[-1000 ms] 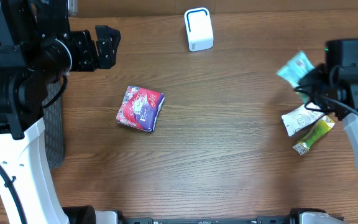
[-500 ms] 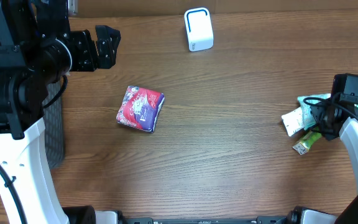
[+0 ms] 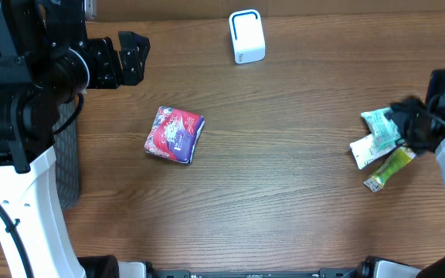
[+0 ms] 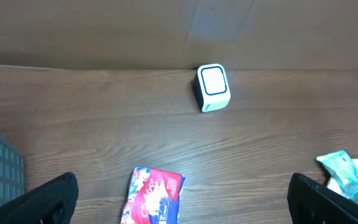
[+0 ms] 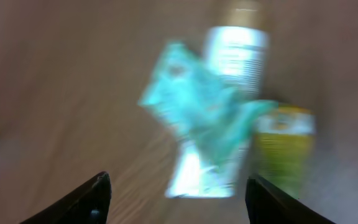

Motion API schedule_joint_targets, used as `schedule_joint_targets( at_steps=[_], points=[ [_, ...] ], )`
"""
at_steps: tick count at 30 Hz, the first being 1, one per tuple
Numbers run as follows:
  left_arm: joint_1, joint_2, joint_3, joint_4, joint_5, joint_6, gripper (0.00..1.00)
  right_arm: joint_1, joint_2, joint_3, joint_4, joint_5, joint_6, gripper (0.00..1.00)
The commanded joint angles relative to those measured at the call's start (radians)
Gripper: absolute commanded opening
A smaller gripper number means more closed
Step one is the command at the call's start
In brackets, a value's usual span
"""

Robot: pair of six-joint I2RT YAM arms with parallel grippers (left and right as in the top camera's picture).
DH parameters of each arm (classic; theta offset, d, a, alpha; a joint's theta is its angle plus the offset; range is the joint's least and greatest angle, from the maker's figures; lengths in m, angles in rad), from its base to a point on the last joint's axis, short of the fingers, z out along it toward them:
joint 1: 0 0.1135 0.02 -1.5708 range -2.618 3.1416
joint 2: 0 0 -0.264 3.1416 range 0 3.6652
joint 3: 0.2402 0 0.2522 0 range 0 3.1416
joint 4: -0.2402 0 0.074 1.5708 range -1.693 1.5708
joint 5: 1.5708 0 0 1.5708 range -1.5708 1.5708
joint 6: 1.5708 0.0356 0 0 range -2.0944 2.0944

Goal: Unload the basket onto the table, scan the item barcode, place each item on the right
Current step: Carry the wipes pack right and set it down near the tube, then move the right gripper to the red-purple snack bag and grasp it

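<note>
My right gripper (image 5: 179,190): jaws parted, empty | teal packet (image 3: 380,125) at 3 o'clock atop white tube (image 3: 365,149) | my left gripper (image 3: 134,58): wide, empty | red pouch (image 3: 174,133) at 9, scanner (image 3: 246,36) at 12 | risk: my wrist view is blurred, so I could pinch both stacked items together.

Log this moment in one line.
left claw: open | right claw: open over teal packet | teal packet: atop white tube | scanner: far edge

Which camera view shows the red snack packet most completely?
The overhead view: the red snack packet lies whole and sharp there. The left wrist view cuts its lower end off at the frame edge. The right wrist view does not show it.
</note>
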Motion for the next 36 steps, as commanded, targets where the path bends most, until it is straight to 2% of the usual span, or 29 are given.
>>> schedule_joint_targets(
  at_steps=[1, 5, 12, 15, 21, 27, 36],
  points=[
    [0.0, 0.006, 0.01, 0.003, -0.002, 0.016, 1.0, 0.056, -0.034, 0.053, 0.027, -0.33, -0.165, 0.7],
    [0.0, 0.006, 0.01, 0.003, -0.002, 0.016, 1.0, 0.168, -0.018, 0.052, 0.083, -0.451, -0.153, 0.72],
    [0.0, 0.006, 0.01, 0.003, -0.002, 0.016, 1.0, 0.418, 0.082, 0.051, 0.148, -0.348, 0.025, 0.73],
    [0.0, 0.006, 0.01, 0.004, -0.002, 0.016, 1.0, 0.467, 0.128, 0.051, 0.159, -0.303, 0.067, 0.73],
    [0.0, 0.006, 0.01, 0.003, -0.002, 0.016, 1.0, 0.559, 0.194, 0.051, 0.267, -0.352, 0.066, 0.74],
    [0.0, 0.006, 0.01, 0.003, -0.002, 0.016, 1.0, 0.713, 0.303, 0.051, 0.41, -0.349, 0.164, 0.83],
    [0.0, 0.006, 0.01, 0.004, -0.002, 0.016, 1.0, 0.9, 0.445, 0.051, 0.607, -0.348, 0.203, 0.79]
  ],
)
